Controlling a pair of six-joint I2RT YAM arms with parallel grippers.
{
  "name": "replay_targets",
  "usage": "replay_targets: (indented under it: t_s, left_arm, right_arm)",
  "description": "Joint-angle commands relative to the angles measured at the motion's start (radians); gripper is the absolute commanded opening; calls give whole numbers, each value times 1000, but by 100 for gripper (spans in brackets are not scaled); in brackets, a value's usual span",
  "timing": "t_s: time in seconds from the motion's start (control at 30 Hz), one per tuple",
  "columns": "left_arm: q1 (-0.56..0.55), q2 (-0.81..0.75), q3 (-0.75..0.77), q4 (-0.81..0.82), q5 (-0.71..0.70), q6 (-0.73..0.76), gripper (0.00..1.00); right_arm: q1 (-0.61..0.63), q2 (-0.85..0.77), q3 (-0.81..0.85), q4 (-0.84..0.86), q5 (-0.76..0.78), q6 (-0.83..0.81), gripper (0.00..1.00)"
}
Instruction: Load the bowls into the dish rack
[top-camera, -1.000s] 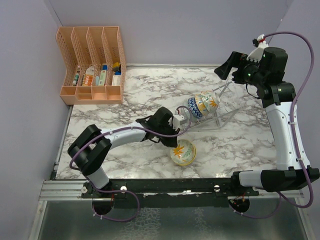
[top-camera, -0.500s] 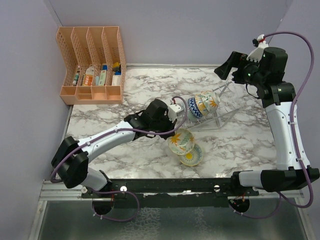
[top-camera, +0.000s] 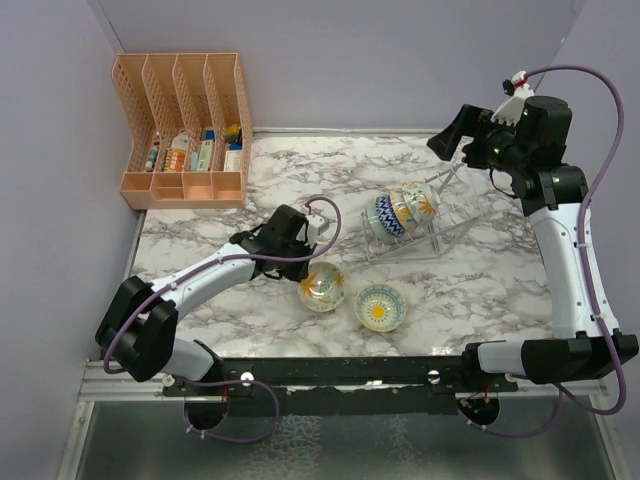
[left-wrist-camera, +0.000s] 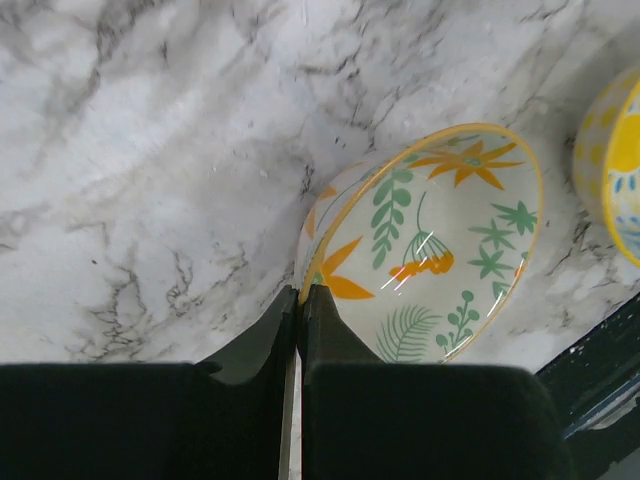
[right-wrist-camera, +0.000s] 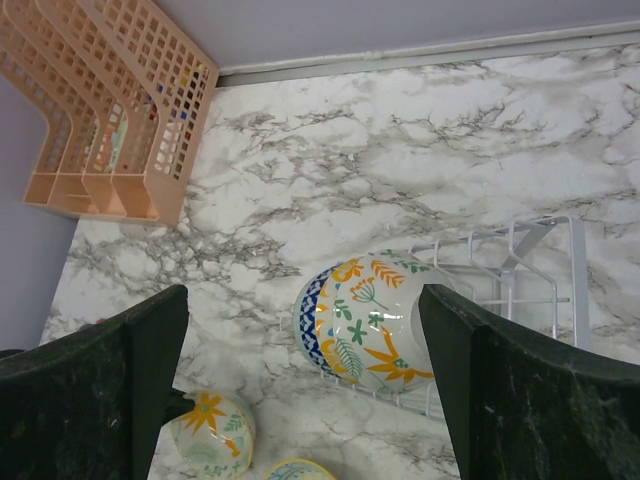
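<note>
My left gripper (left-wrist-camera: 300, 296), pinched shut on the rim of the leaf-patterned bowl (left-wrist-camera: 430, 250), has lifted it out of the yellow bowl (top-camera: 380, 306) it sat in a second ago and swung it left, away from the dish rack (top-camera: 450, 232). The yellow bowl stays on the marble table (top-camera: 470, 290) just before the rack. My right gripper (top-camera: 450, 132) hangs high over the far end of the rack, spread wide and empty. Two bowls remain to load, I judge.

White arm links (top-camera: 565, 260), black joints (top-camera: 545, 125), purple cables (top-camera: 572, 67)
</note>
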Motion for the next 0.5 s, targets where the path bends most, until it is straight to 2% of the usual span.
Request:
replay_targets:
  t_s: [0.0,0.03,0.27,0.3,0.37,0.4,0.43,0.47]
  left_arm:
    - [40,47,-40,54,105,-44,0]
    - [45,62,-35,49,106,-41,4]
    - [54,64,35,3,76,13,50]
    - [53,53,50,-5,71,20,64]
    - [54,19,81,-23,61,31,81]
    - [54,2,98,-32,55,36,92]
    - [54,-17,109,-39,51,40,98]
    - [53,-38,121,-47,51,50,99]
  right_arm:
    - [-8,-4,-16,32,-26,0,98]
    - [-8,-8,-19,31,-25,-2,98]
    - [-8,-22,-27,24,-15,-8,98]
    - [-8,-22,-26,23,-14,-9,98]
    - [-8,-23,-24,22,-13,-9,98]
    - [-8,-23,-24,22,-12,-9,98]
    - [-8,-22,-24,22,-12,-9,98]
    - [-8,-22,-24,22,-12,-9,98]
